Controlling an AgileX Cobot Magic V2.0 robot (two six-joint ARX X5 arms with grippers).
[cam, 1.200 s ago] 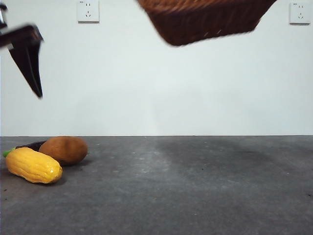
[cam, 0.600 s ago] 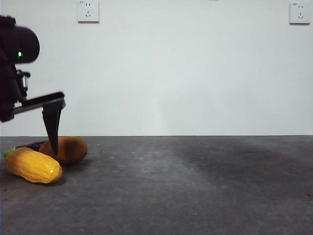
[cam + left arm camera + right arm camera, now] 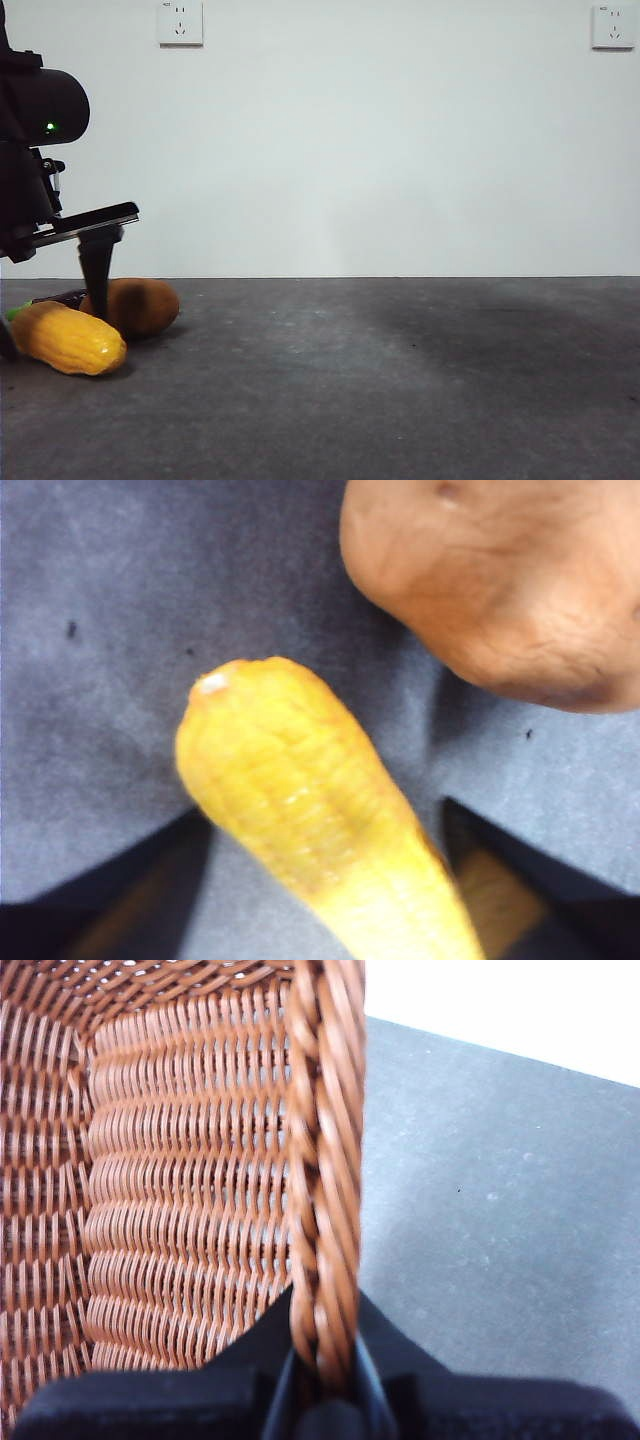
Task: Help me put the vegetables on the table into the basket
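Right now the left gripper (image 3: 330, 880) is straddling the corn cob (image 3: 300, 810), one wide-spread jaw on each side, the cob's long axis running out between them. Just beside it the potato (image 3: 130, 306) is lying on the grey table (image 3: 400, 380). Meanwhile the right gripper (image 3: 325, 1385) is pinching the basket (image 3: 180, 1180) rim, out of the front view.

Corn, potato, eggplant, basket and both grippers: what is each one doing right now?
Corn: lying on the table, between the open left gripper jaws.
Potato: lying behind the corn.
Eggplant: lying mostly hidden behind both.
Basket: held by its rim.
Right gripper: shut on the basket rim.
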